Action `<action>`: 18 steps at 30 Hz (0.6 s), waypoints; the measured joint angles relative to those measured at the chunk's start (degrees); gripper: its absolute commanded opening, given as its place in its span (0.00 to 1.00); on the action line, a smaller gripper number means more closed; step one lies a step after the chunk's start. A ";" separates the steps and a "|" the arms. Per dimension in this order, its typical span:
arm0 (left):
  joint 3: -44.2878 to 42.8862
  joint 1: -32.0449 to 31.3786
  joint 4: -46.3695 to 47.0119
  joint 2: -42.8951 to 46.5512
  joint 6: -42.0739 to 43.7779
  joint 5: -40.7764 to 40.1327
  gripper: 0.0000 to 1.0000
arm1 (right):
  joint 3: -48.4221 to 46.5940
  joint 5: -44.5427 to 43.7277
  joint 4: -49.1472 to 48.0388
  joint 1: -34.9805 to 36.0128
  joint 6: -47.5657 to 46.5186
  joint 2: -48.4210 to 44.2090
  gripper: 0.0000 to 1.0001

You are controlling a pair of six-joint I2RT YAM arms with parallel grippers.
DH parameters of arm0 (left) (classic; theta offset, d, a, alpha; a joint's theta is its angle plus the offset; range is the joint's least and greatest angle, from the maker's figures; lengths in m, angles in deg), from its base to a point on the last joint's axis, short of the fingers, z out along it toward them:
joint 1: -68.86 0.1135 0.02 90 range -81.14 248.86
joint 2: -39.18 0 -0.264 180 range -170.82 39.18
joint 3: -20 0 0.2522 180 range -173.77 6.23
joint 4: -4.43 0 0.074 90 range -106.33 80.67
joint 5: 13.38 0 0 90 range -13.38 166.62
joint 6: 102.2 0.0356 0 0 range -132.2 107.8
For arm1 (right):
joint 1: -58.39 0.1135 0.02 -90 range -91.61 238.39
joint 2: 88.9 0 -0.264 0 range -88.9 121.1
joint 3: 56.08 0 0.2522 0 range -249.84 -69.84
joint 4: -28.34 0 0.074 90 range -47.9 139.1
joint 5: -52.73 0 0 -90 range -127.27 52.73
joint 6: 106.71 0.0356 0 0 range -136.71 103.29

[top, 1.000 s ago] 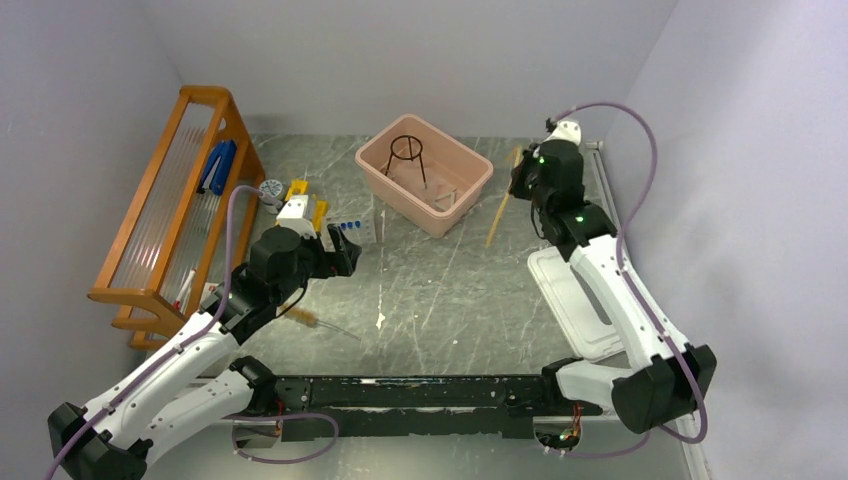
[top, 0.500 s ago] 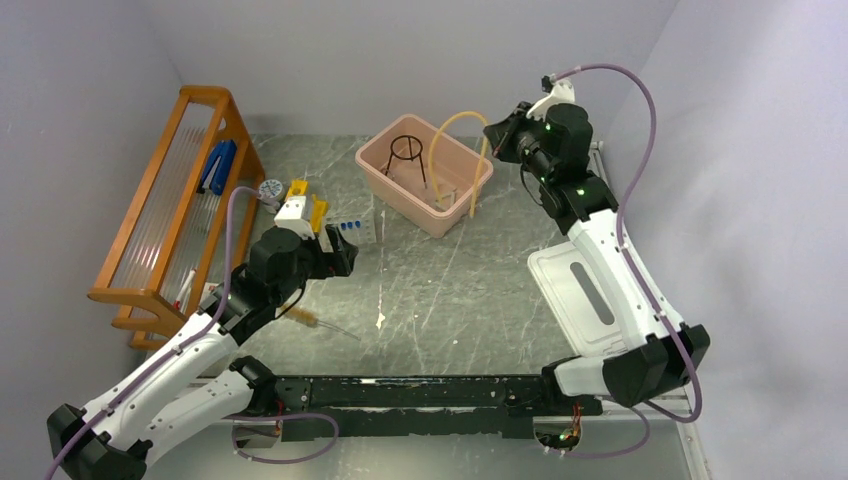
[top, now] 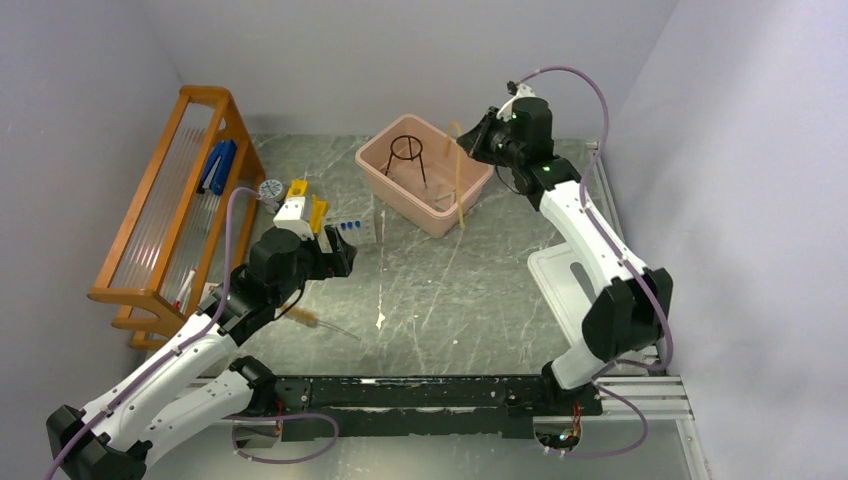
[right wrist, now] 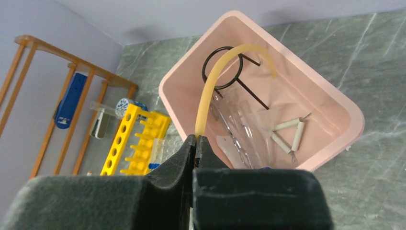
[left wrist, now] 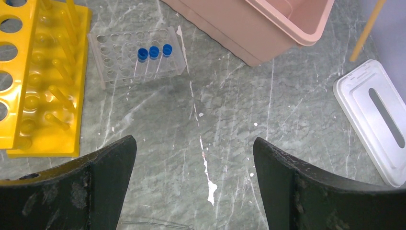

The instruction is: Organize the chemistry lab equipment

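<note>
Right fingers (right wrist: 184, 153) are clenched on the tubing (right wrist: 213, 81). One end arcs up over the tub (right wrist: 179, 98); the other hangs down outside its near-right rim, toward the desk (left wrist: 230, 120). Inside the tub stands the tripod (top: 406, 158), with the triangle (right wrist: 297, 136) flat on the bottom. Left fingers (left wrist: 95, 187) are spread wide, gripping nothing, above the desk near a clear tray (left wrist: 110, 72) holding three blue-capped tubes (left wrist: 153, 51). The tray sits just beside the yellow rack (left wrist: 43, 96). A white lid (left wrist: 378, 120) lies to the right, and the brush (top: 305, 318) lies under the left arm.
</note>
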 measured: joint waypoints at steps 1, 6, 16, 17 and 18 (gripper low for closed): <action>0.00 0.00 0.00 0.00 0.00 0.00 0.95 | -0.57 -0.04 -0.11 0.00 0.22 1.20 0.00; 0.00 0.00 0.00 0.00 0.00 -0.02 0.95 | -3.87 -1.01 -0.74 0.00 1.77 8.20 0.00; 0.00 0.00 0.00 -0.13 0.00 -0.02 0.95 | -11.80 -4.17 -2.95 0.55 5.55 18.60 0.00; 0.00 0.00 -0.02 -0.13 0.00 -0.02 0.95 | -11.98 -4.63 -3.76 0.72 5.51 19.41 0.00; 0.00 0.00 0.00 -0.13 0.00 -0.02 0.95 | -12.00 -4.94 -4.33 0.90 5.49 19.98 0.00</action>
